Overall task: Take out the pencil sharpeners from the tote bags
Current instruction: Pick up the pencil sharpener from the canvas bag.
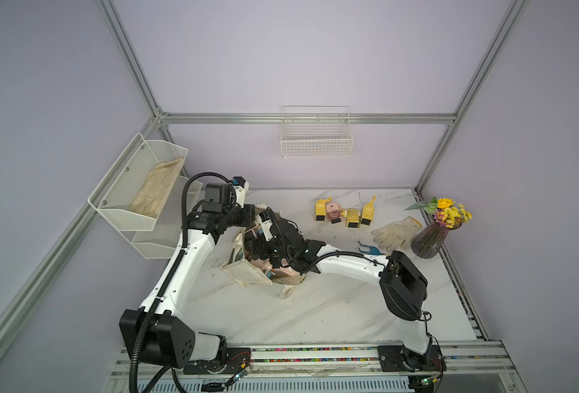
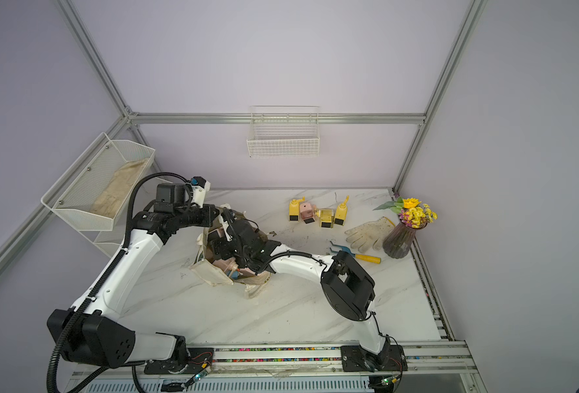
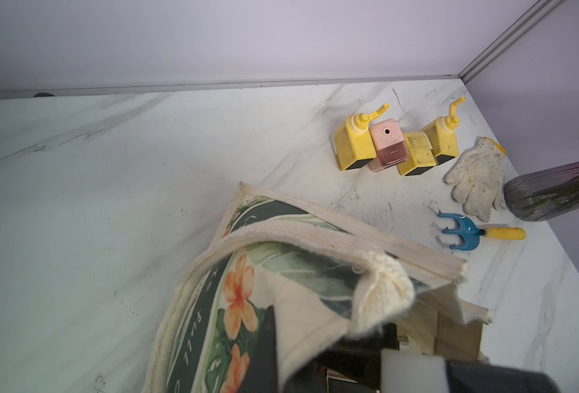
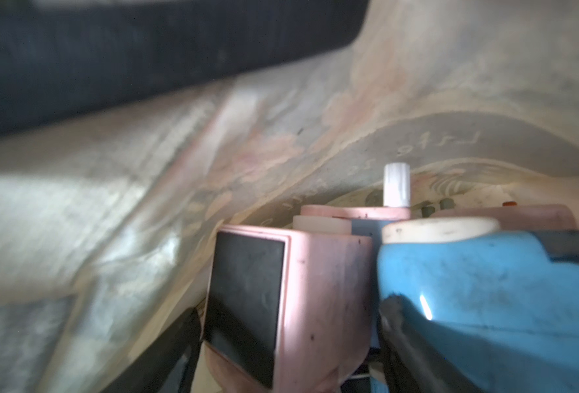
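Left gripper (image 3: pixel 315 343) is clamped on the cloth rim of the tote bag (image 1: pixel 247 275), lifting it so the mouth stays open for the other arm. Right gripper (image 4: pixel 289 326) is inside the bag, jaws spread to either side of a pink sharpener (image 4: pixel 281 289) that lies just beside a blue sharpener (image 4: pixel 485 289); not yet closed, presumably lining up a grasp. Four sharpeners (image 1: pixel 344 212) already stand in a row on the far right of the table (image 1: pixel 315 316), near the glove (image 1: pixel 395 233).
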`<state>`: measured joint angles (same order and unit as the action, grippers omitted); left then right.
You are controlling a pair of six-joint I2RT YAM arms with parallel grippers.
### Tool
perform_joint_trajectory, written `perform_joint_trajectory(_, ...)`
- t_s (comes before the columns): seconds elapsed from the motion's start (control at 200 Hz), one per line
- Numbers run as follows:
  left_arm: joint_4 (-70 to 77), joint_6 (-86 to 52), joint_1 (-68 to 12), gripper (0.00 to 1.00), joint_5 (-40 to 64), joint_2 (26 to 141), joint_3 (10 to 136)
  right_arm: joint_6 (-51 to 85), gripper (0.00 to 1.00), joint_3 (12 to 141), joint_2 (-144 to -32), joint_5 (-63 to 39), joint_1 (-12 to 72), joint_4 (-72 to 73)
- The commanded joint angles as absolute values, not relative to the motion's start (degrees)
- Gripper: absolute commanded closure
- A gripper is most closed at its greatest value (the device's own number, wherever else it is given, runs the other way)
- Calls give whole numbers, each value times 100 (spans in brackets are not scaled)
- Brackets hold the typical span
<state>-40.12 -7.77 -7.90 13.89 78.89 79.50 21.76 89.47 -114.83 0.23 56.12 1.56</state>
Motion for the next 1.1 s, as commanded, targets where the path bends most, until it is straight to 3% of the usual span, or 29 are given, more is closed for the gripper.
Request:
perform_joint_trajectory(0.0, -3401, -668, -826, 100, 1608, 7716, 8224, 2072, 14, 9259, -11642, 92, 5694, -137)
perform_joint_trajectory(0.135, -3402, -668, -832, 100, 1610, 7717, 8220, 1880, 14, 9900, -12319, 553, 5803, -932)
perform_joint_trajectory(0.24, -3401, -668, -834, 100, 1611, 7726, 8218, 2106, 15, 10378, -12734, 1565, 5845, -1449)
perform_joint_trajectory(0.52, -3403, -666, -835, 100, 1601, 7743, 8222, 1976, 37, 10202, -12398, 1690, 5815, -1022)
perform_joint_trajectory(0.765, -3405, -654, -840, 100, 1604, 7745, 8222, 1984, 57, 9073, -11464, 347, 5236, -131)
perform_joint_trajectory(1.095, -3404, -644, -836, 100, 1585, 7770, 8224, 1909, 67, 8182, -10733, -822, 4781, 517)
